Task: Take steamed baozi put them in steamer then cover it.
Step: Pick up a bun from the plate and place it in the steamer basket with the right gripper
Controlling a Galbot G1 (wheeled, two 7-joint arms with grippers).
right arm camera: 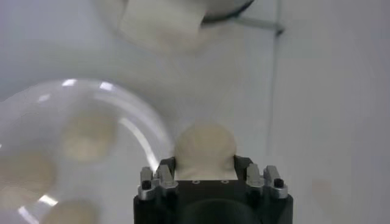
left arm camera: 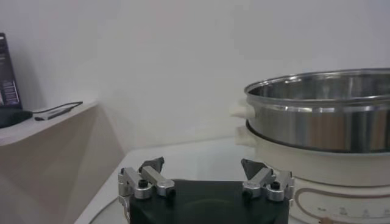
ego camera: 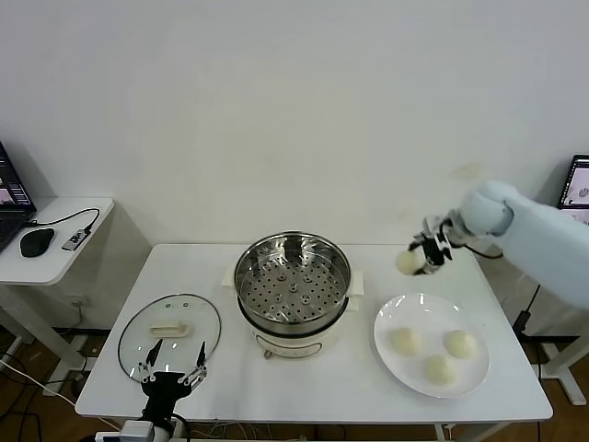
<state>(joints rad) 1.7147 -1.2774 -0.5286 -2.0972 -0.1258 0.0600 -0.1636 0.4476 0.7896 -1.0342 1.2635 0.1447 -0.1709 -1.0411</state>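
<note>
My right gripper (ego camera: 416, 261) is shut on a cream-white baozi (ego camera: 407, 262) and holds it in the air above the table, between the steamer and the plate. The same baozi fills the jaws in the right wrist view (right arm camera: 205, 150). Three more baozi (ego camera: 406, 341) (ego camera: 460, 343) (ego camera: 439, 368) lie on the white plate (ego camera: 391, 318). The steel steamer (ego camera: 292, 279) stands open at the table's middle on its white base, its perforated tray bare. My left gripper (ego camera: 172, 364) is open and empty at the front left, beside the steamer (left arm camera: 323, 122).
A glass lid (ego camera: 169, 333) with a cream handle lies flat on the table left of the steamer, under the left gripper. A side table (ego camera: 55, 241) with a mouse and cable stands at the far left. A screen (ego camera: 578, 184) shows at the far right.
</note>
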